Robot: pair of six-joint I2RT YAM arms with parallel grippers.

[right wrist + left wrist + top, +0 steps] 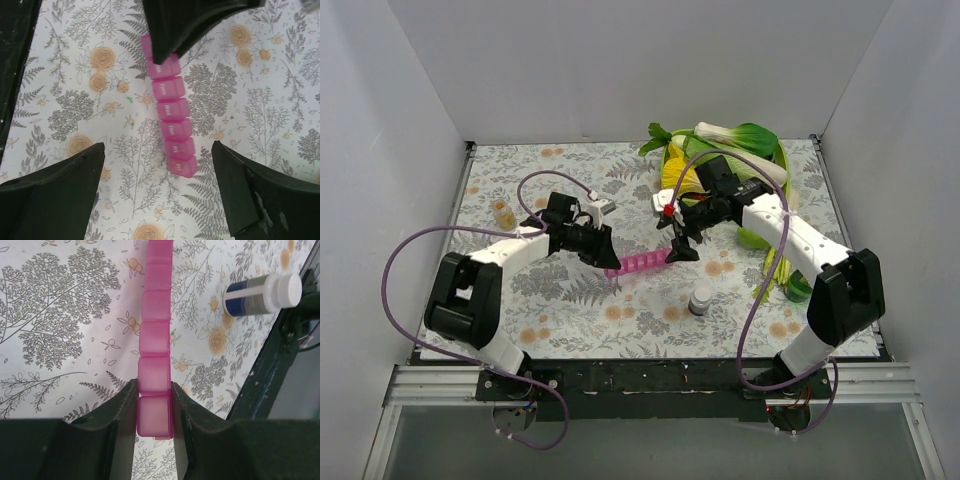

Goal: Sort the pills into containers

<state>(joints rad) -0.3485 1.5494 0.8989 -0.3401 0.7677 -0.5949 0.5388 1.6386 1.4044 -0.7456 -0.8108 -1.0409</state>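
left end effector (154, 384): clamped on pill strip (156, 330) | right end effector (158, 146): jaws wide, apparently hovering | arms converge

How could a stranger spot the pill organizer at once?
On the leaf-patterned tabletop, look at the middle. A long translucent pink plastic strip of small lidded compartments is held above it, one end pinched in the left tool. Unlike the nearby round, upright white-capped bottle, it is flat, pink and segmented.

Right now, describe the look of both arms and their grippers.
Both the left arm and right arm have white links and bulky black joints, each trailed by a looping purple cable. The left gripper and right gripper are black with broad, wedge-shaped fingers. A small red part sits by the right wrist.
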